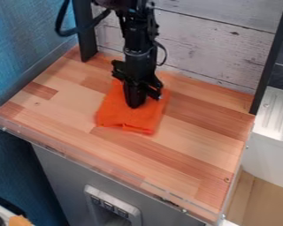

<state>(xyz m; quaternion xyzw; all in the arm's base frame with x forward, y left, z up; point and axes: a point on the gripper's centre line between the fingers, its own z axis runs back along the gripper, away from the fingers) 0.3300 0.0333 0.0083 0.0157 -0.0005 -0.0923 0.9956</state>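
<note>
The fingers (pixel 133 95) of the black gripper (pixel 141 103) are pointing down onto the orange cloth (pixel 121 117), though whether they are open or closed, I cannot tell. The cloth is lying left of centre on the far half of the wooden worktop (pixel 185 154), its middle and far part partly hidden by the gripper. Beyond, whitish planks (pixel 215 48) are standing between two black posts, cut off above; a white ribbed surface (pixel 280 114) is running out of view at right.
</note>
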